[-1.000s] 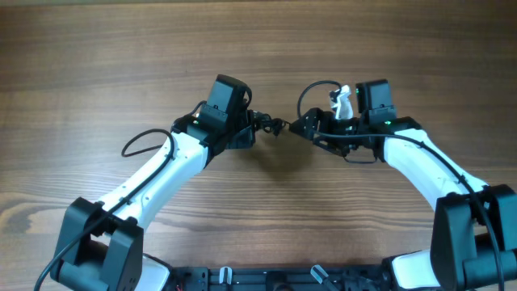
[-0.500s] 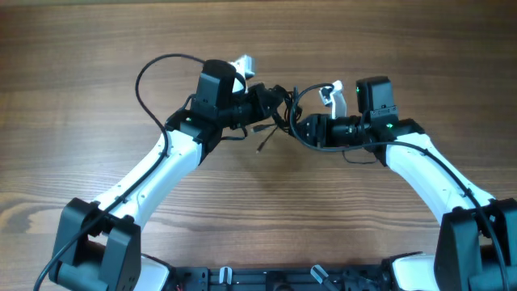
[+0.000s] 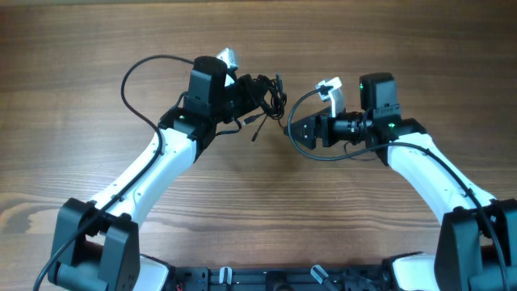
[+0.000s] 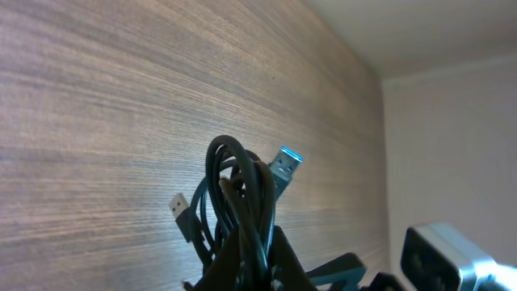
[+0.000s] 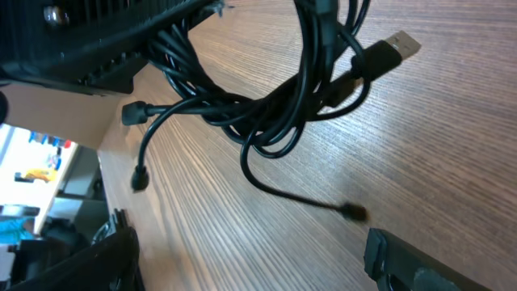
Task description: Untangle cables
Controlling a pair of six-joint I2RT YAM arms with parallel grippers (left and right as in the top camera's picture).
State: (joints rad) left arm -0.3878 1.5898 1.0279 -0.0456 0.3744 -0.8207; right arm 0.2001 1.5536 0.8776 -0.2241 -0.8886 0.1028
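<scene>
Left gripper [image 3: 245, 90] is clamping the knotted cables [image 3: 271, 94] above the table [image 3: 420, 48], while right gripper [image 3: 296, 132] is hovering just beside the cables, jaws wide and empty

Robotics lab or test room, by appearance. A white-and-black left arm [image 3: 141, 178] and right arm [image 3: 428, 166] rise from a black frame [image 3: 266, 279] at the near edge of a wood-grain table [image 3: 388, 48]. Bare pale wall [image 4: 460, 145] beyond it. Off the table edge, blurred blue and yellow clutter [image 5: 36, 170], too soft to name.
</scene>
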